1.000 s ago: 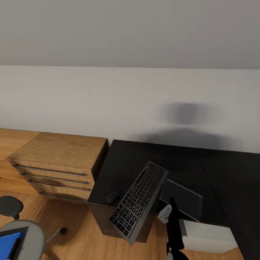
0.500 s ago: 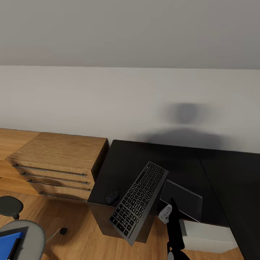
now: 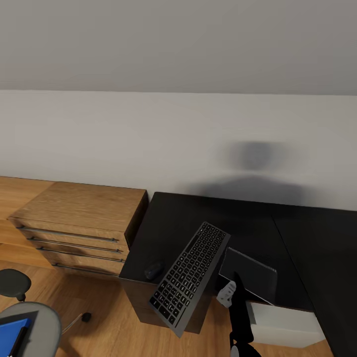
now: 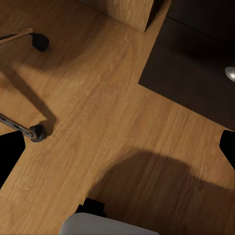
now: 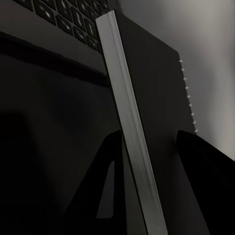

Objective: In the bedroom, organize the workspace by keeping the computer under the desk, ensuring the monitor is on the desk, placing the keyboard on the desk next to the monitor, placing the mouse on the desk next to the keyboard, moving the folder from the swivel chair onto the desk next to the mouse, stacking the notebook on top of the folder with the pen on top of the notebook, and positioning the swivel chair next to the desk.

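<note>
Right hand (image 5: 147, 147) pinching thin dark notebook; slim silver-grey, black-keyed keyboard (image 3: 191, 276) (half off black surface (image 3: 198, 223)); could tip off, knocking small black mouse (image 3: 153, 270).

— What's the desk (image 3: 188, 218) top like?
— Matt black and smooth, hardly any sheen. The wooden drawer chest (image 3: 79, 218) at centre left has a warm, grained finish, with thin dark metal-looking handles.
— And the floor (image 4: 98, 98)?
— Wood planks with visible grain, faintly satin. The chair leg (image 4: 14, 34) in the upper left of the left wrist view looks like polished chrome, ending in a black plastic-looking caster (image 4: 40, 41).
— The keyboard (image 3: 191, 277)?
— Black matt keys; its edge (image 5: 129, 127) is brushed silver-grey. The notebook (image 3: 248, 272) cover is dull dark grey. The chair seat (image 3: 34, 327) at lower left looks like grey cloth.
</note>
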`<state>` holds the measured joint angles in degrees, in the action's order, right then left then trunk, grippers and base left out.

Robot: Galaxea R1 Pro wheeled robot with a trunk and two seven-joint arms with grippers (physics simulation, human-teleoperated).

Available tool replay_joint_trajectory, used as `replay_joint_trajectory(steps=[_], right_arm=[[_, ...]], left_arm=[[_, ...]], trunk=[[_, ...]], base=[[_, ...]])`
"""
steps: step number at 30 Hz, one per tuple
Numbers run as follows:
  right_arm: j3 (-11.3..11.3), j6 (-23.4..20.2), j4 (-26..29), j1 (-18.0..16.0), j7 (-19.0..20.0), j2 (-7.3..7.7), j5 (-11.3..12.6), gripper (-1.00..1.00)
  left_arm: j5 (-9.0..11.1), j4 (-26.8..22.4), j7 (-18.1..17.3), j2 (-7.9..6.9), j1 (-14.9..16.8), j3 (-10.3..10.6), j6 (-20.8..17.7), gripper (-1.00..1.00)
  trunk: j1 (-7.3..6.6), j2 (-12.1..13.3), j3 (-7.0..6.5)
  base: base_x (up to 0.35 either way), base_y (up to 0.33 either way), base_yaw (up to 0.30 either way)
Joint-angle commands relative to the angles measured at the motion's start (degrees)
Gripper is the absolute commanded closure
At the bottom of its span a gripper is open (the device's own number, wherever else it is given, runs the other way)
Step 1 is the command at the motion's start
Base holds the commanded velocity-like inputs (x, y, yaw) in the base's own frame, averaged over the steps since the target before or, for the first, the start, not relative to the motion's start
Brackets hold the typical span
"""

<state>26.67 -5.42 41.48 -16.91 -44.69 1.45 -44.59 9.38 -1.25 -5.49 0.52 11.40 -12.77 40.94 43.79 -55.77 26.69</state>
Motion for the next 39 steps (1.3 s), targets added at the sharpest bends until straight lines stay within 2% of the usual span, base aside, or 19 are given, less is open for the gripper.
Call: replay_joint_trajectory(steps=[1,9,25,39], right_arm=[[0.2,-0.6,0.0,0.0,-0.1,0.05,-0.2,1.0],[0.2,-0.6,0.0,0.0,0.8,0.04,-0.2,1.0],[0.1,-0.6,-0.1,0.0,1.3,-0.11,-0.2,1.0],[-0.1,-1.8,-0.1,0.0,2.8,-0.22,-0.2,1.0]], left_arm=[[0.6,0.0,-0.6,0.01,0.0,-0.2,0.1,-1.0],[0.6,0.0,-0.6,0.01,0.0,-0.2,0.1,-1.0],[0.6,0.0,-0.6,0.01,0.0,-0.2,0.1,-1.0],[0.6,0.0,-0.6,0.01,0.0,-0.2,0.1,-1.0]], trunk=[[0.0,0.0,0.05],[0.0,0.0,0.05],[0.0,0.0,0.05],[0.0,0.0,0.05]], base=[[0.0,-0.18,0.0],[0.0,-0.129,0.0],[-0.002,-0.01,0.0],[-0.106,0.0,0.0]])
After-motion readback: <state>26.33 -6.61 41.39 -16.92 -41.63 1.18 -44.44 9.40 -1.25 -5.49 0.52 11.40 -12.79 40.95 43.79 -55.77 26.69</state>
